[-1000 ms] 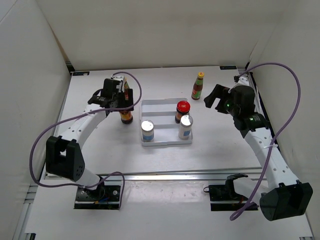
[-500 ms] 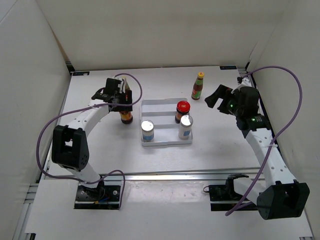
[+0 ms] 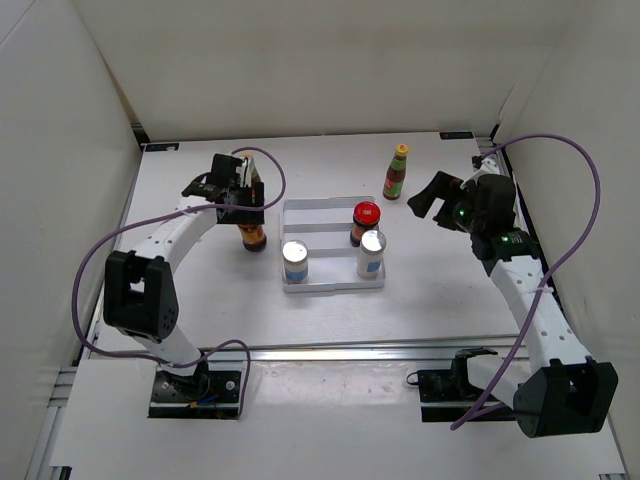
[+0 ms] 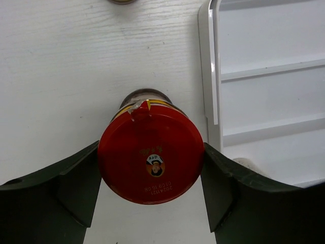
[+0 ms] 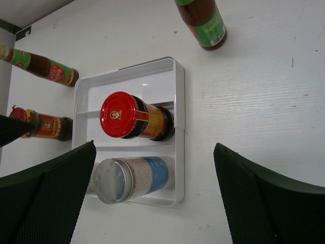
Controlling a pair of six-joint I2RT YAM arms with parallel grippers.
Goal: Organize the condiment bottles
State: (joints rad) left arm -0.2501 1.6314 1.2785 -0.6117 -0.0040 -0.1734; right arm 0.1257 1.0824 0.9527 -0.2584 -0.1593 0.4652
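Jar (image 4: 144, 99), glossy round red lid (image 4: 151, 157), clamped in left hand (image 4: 151, 185)

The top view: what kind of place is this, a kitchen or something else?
Probably a robot test cell, not a kitchen: plain white walls box in a white table, and the left arm and right arm are bolted at its near edge.

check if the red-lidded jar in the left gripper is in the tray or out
Out. The red-lidded jar is left of the tray rim, over the table, clamped between the fingers of the left gripper.
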